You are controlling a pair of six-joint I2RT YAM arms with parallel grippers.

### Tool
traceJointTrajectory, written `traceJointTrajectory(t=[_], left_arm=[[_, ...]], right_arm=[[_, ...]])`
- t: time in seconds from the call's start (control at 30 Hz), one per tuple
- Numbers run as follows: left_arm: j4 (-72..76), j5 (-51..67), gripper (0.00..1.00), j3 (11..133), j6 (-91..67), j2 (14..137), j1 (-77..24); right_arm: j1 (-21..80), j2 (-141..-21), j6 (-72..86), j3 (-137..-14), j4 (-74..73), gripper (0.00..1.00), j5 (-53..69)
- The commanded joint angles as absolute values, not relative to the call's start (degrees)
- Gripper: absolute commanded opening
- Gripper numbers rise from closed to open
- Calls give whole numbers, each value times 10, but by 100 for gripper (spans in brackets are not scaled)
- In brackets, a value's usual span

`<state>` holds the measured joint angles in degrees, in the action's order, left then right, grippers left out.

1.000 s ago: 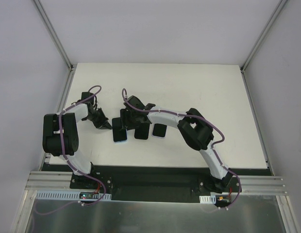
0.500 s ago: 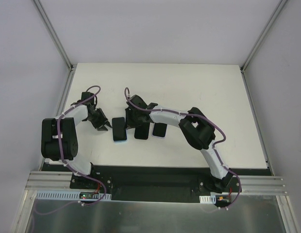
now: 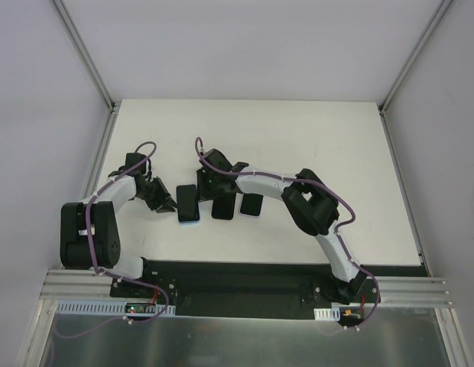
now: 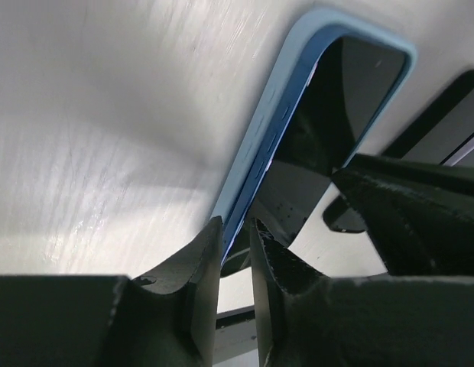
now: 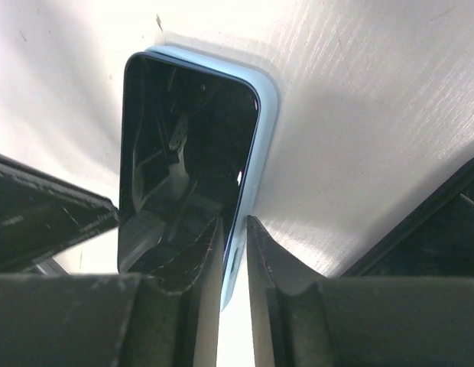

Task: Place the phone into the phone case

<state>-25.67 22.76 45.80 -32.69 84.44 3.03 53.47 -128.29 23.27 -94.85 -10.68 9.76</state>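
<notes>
Phone case [image 3: 189,219]: light blue, lying flat on the tabletop [image 3: 321,145]; it is the left-most of 3 slabs in a row in front of the arms.
Phone [image 3: 188,200]: black, screen up, on top of the phone case, not yet pressed in. The far end looks not yet seated under the rim. The near end is hidden behind the fingers in both wrist views.
Long axis: runs near to far across the tabletop, tilted slightly.
Left fingers [image 4: 195,256]: at the case's left long side, almost closed, with the blue rim passing between them; this reads as a pinch on the rim.
Right fingers [image 5: 261,256]: at the opposite, right long side, almost closed in the same way, astride the rim and the screen edge.
Nearer arm: neither; both touch the case from opposite sides.
Neighbours: a black slab [image 3: 223,208] lies just beside the case on the right, and a pale-edged slab [image 3: 252,204] lies beyond it. Whether these are phones or cases cannot be told.
Step in hand (judgement): seating the phone; the task appears not yet complete.
Next move (judgement): pressure along both long sides, kept square to the long axis.
Risk (judgement): uneven pressure may slide the case toward the black slab.
</notes>
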Motion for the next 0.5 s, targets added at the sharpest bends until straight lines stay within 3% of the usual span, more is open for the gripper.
traceJointTrajectory(t=[0.0,0.47], left_arm=[[-247,269,20,425,-321,821,26],[-142,319,8,345,-379,848,9]], right_arm=[[541,-1296,218,-922,-140,21,81],[542,-1277,265,-860,-51,29,161]])
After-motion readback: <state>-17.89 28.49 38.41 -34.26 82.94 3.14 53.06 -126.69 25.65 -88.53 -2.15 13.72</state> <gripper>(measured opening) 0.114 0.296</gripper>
